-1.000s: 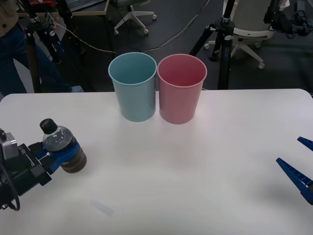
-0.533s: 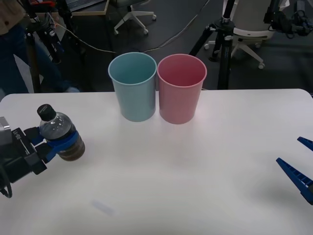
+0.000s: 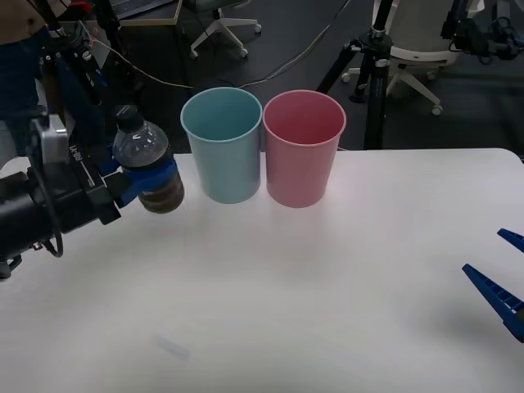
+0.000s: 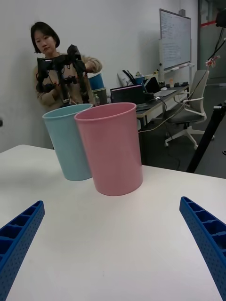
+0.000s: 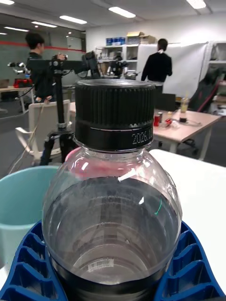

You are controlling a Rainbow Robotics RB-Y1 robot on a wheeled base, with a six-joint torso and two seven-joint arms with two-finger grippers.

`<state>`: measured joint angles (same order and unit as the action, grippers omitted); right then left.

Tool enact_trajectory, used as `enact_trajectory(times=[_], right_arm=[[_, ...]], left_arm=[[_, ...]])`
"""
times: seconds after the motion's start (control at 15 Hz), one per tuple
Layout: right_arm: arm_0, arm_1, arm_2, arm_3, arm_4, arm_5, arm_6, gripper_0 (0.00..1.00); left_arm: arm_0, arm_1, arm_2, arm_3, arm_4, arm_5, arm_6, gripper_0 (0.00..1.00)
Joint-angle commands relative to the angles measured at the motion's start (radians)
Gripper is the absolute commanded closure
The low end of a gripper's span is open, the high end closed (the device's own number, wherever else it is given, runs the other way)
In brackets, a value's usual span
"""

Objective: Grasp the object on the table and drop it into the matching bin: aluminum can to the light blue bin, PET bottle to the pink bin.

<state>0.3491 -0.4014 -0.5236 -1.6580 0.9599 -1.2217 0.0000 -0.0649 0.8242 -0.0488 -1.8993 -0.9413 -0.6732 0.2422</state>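
PET bottle (image 3: 148, 163) sits clamped in the left gripper (image 3: 139, 182), left of centre in the front view, lifted off the table (image 3: 327, 278), upright with a slight tilt, black cap uppermost. Blue fingers (image 3: 154, 177) wrap its waist, just above the dark brownish lower body. Bottle is just beside the light blue bin (image 3: 223, 143), to that bin's left, a narrow gap between them, cap roughly level with the rim.

Left wrist view adds close detail: ribbed black cap, printed digits on its lower band, clear shoulder, blue ribbed finger pads (image 5: 28, 268) cupping both sides of the bottle (image 5: 113, 207). Light blue bin's rim (image 5: 21, 188) shows behind the bottle at lower left of that frame; a sliver of pink shows beside the neck.

Right wrist view shows the pink bin (image 4: 110, 148) nearest, light blue bin (image 4: 68, 141) behind it, walls touching or nearly so, both upright.

Right gripper (image 3: 499, 286) rests low at the right edge of the front view, fingers spread wide, holding nothing.

Open tabletop lies across centre and foreground; both bins stand near the far table edge.
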Motion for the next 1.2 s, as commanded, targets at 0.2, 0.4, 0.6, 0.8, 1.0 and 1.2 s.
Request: enact_trajectory(times=[0.2,0.4,0.6,0.8,1.0,1.2], right_arm=[[0.000,0.000,0.000,0.000,0.000,0.000,0.000,0.00],[0.000,0.000,0.000,0.000,0.000,0.000,0.000,0.00],[0.000,0.000,0.000,0.000,0.000,0.000,0.000,0.00],[0.000,0.000,0.000,0.000,0.000,0.000,0.000,0.00],[0.000,0.000,0.000,0.000,0.000,0.000,0.000,0.00],[0.000,0.000,0.000,0.000,0.000,0.000,0.000,0.00]], left_arm=[[-0.162,0.062,-0.095,0.000,0.019,0.020,0.157,1.00],[-0.276,0.099,-0.167,0.006,0.019,0.078,0.250,1.00],[-0.428,0.107,-0.260,0.060,0.004,0.136,0.313,1.00],[-0.613,0.092,-0.381,0.178,-0.030,0.188,0.330,1.00],[-0.736,0.009,-0.460,0.289,-0.059,0.239,0.339,1.00],[-0.819,-0.106,-0.468,0.407,-0.140,0.242,0.356,1.00]])
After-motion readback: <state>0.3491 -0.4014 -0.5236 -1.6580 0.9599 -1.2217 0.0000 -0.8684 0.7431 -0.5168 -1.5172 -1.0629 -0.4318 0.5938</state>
